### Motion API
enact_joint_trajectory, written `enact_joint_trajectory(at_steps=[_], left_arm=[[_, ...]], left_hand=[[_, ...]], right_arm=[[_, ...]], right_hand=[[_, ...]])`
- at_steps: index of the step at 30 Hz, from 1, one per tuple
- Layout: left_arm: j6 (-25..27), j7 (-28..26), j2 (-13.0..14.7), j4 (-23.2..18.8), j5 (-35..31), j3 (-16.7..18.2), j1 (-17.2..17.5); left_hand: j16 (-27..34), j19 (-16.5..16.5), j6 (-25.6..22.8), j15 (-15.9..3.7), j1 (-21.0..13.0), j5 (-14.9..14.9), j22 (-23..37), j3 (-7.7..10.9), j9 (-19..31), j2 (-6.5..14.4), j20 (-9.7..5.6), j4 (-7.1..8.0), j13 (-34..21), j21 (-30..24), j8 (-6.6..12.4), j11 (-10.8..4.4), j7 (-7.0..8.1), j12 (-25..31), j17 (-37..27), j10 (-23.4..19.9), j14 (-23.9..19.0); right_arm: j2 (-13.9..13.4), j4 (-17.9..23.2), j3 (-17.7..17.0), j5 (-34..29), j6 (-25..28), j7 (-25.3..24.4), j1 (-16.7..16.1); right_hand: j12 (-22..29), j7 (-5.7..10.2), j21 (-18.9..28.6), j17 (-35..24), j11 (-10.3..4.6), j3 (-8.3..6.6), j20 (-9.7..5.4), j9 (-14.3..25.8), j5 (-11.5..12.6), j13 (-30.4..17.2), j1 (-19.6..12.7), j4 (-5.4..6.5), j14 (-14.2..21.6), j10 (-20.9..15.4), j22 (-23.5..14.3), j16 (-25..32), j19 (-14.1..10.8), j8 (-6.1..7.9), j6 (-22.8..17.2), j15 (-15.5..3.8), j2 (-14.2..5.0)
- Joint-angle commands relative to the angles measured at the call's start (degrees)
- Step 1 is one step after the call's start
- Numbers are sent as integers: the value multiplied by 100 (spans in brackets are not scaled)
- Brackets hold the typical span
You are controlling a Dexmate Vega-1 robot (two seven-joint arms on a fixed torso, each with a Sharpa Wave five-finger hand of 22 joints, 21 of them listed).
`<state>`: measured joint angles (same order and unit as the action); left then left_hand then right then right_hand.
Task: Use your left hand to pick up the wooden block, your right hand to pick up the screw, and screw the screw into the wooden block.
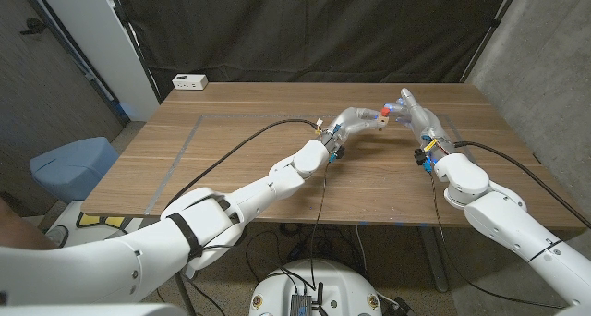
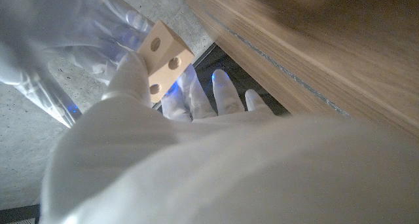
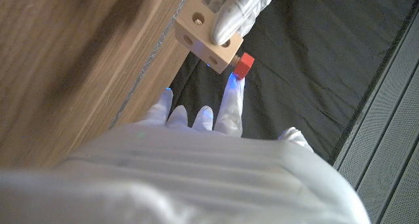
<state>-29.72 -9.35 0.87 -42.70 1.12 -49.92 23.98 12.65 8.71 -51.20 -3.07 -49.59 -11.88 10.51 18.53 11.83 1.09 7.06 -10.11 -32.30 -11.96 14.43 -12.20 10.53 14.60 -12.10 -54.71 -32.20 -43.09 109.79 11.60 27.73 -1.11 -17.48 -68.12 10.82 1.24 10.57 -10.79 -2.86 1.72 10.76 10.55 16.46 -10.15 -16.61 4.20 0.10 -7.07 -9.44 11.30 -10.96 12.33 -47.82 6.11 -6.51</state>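
Left hand [image 1: 355, 122] is gripping the light, stiff wooden block [image 1: 378, 118] by its sides while right hand [image 1: 413, 113] is touching the red-headed screw [image 3: 243, 63], upper middle.

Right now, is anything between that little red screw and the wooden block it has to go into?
Nothing visible. The left hand holds the wooden block above the table, and the red screw sits right at its side, by the right hand.

wooden table [image 1: 231, 159] before a black curtain [image 1: 323, 30]; blue chair [image 1: 72, 164] left, grey walls

Holed wooden block [image 3: 208, 33], red screw [image 3: 243, 64] attached.
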Motion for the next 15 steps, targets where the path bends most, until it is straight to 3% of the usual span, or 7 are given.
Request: enact_joint_trajectory(at_steps=[1, 15], left_arm=[[-37, 15, -18, 83, 20, 4, -33], [-63, 23, -48, 164, 46, 5, -51]], left_hand=[[-17, 54, -526, -514, -234, -39, 21, 189, 12, 363, 7, 135, -91, -15, 36, -21, -137, 30, -28, -89, -50], [-19, 54, -525, -518, -225, -38, 21, 190, 12, 359, 2, 138, -90, -15, 34, -20, -137, 32, -25, -95, -55]], right_arm=[[36, -24, 28, -6, 18, -71, 14], [115, 23, -1, -5, 34, -247, -48]], right_hand=[[35, 2, 35, -16, 1, 22, 16, 18, 18, -9, -12, -6, 45, -58, -27, 33, -36, 52, -79, 4, -26], [58, -40, 53, -10, 3, 11, -1, 18, 27, -9, -38, -18, 153, -200, -25, 62, -118, 86, -300, -38, -42]])
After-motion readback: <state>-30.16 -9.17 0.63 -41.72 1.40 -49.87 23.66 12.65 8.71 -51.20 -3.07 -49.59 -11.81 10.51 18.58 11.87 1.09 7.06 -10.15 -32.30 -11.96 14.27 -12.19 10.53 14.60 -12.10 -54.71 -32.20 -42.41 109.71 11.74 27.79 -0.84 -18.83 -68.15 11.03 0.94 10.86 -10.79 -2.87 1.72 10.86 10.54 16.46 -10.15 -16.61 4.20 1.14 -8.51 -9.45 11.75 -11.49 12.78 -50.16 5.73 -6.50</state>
